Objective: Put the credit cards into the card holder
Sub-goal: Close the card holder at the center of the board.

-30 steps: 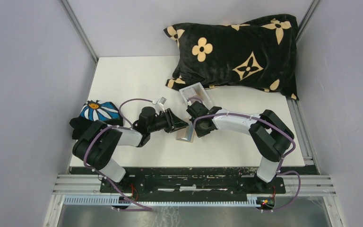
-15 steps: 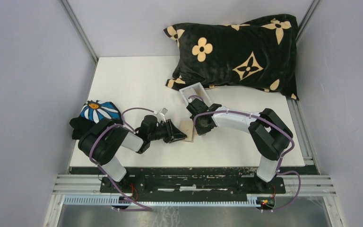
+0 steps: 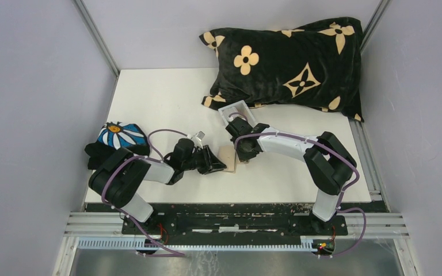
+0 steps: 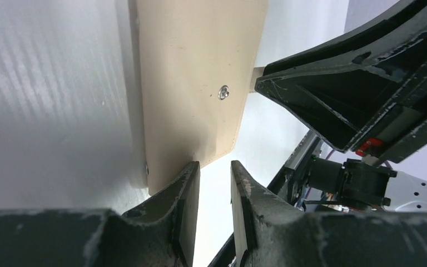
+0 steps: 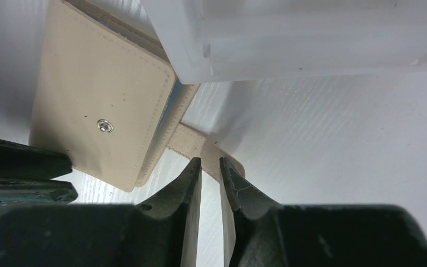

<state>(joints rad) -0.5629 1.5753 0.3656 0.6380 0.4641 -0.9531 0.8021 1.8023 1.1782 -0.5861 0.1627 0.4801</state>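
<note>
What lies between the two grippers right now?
The tan card holder lies flat on the table between the left gripper and the right gripper; the top view shows it.

A white worktop (image 3: 167, 98) sits between plain grey walls (image 3: 34, 86), with metal corner posts (image 3: 95, 37) and a black flowered pillow (image 3: 288, 63) at the back.

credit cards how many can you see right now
1: a blue card, only its edge showing inside the folded card holder on the table; others may be hidden inside.
</note>
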